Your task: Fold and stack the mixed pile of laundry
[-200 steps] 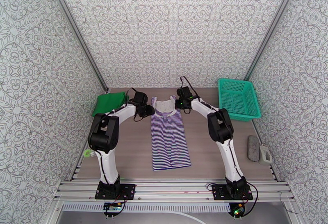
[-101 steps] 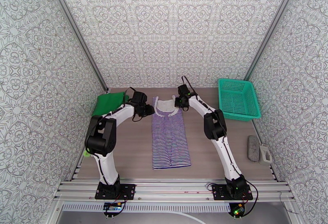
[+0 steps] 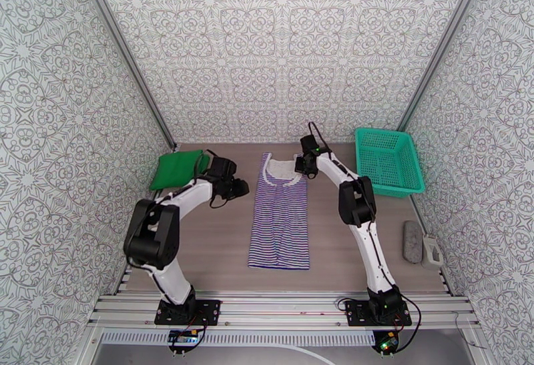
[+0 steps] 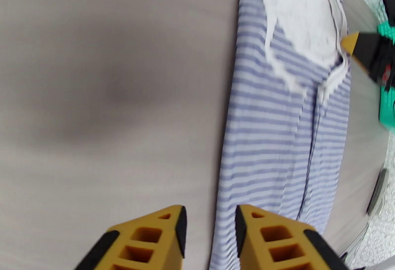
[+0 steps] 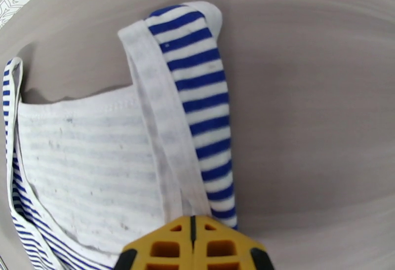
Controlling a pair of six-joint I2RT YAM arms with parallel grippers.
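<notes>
Firmly clenched, the right gripper (image 5: 192,224) pinches the right shoulder strap (image 5: 197,98) of the striped top (image 3: 280,219), the white-trimmed band running straight into its closed yellow fingertips. Across the garment the left gripper (image 4: 207,216) stands released, nothing in the gap between its fingers, poised over bare desk (image 3: 213,253) just beside the top's left edge. The purple-and-white top lies lengthwise down the middle of the desk, neckline toward the far wall and hem toward the arm bases, mostly flat, with the held strap curled over at its end. The green T-shirt (image 3: 177,168) lies in a compact, seemingly folded shape at the far left corner, well apart; a teal mesh basket (image 3: 384,131) stands at the far right

By the look of it, the step in hand is straightening the top on the desk, before the first fold. To do that fold well, the left gripper would need to take the matching left strap before anything lifts, so both shoulders rise level. The pair should then travel together toward the hem, low over the cloth, and land square so the edges meet. A one-sided pull risks skewing the thin fabric

No brand, label or readable writing appears on either garment, the basket or the gripper fingers
</notes>
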